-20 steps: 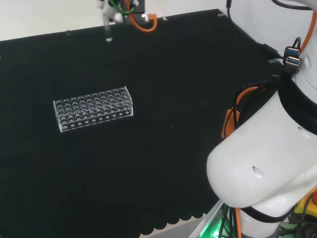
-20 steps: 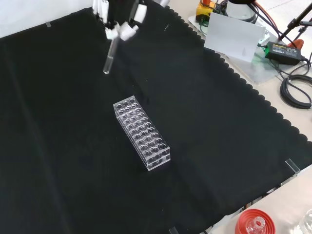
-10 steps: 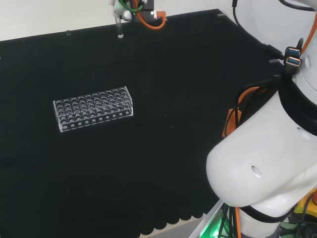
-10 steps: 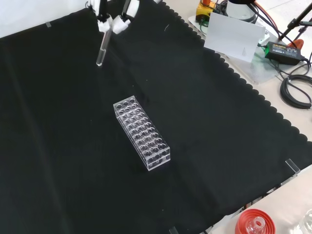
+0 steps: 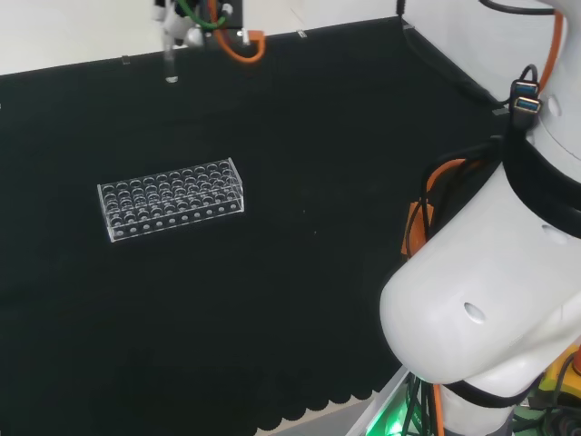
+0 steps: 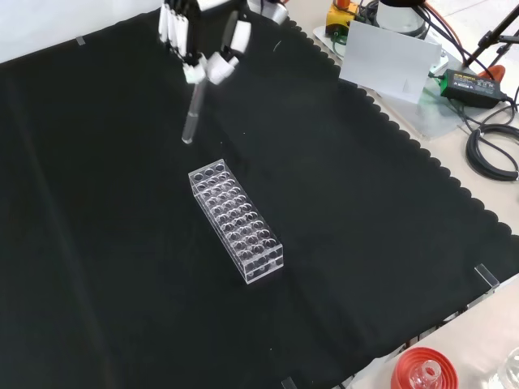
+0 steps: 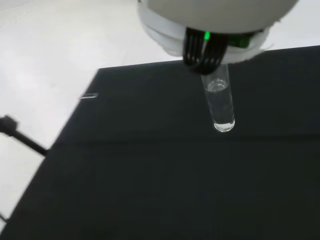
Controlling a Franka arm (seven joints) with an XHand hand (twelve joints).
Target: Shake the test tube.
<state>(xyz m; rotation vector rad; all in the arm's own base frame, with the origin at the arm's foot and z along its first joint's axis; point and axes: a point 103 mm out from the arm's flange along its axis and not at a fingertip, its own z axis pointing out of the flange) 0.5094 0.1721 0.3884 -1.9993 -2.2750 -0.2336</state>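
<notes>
A clear glass test tube point(image 6: 193, 112) hangs upright in the air, pinched at its top by the fingers of the hand point(image 6: 203, 50) near the top of the front view. The tube's lower end hovers above the cloth, just beyond the far end of the clear test tube rack point(image 6: 236, 220). In the head view the hand point(image 5: 182, 20) is at the top edge with the test tube point(image 5: 170, 65) below it, well behind the rack point(image 5: 172, 198). Close up in the wrist view, the test tube point(image 7: 220, 105) holds a little clear liquid.
Black cloth covers the bench, with a scalloped edge point(image 6: 389, 121) at the right of the front view. A red ribbed stand point(image 6: 422, 371) sits at the bottom right corner there. The arm's white links point(image 5: 490, 309) stand at the right of the head view.
The hand and tube have swung: half a second ago they were higher and further left in the front view, now lower and nearer the rack. In the head view they moved left.
</notes>
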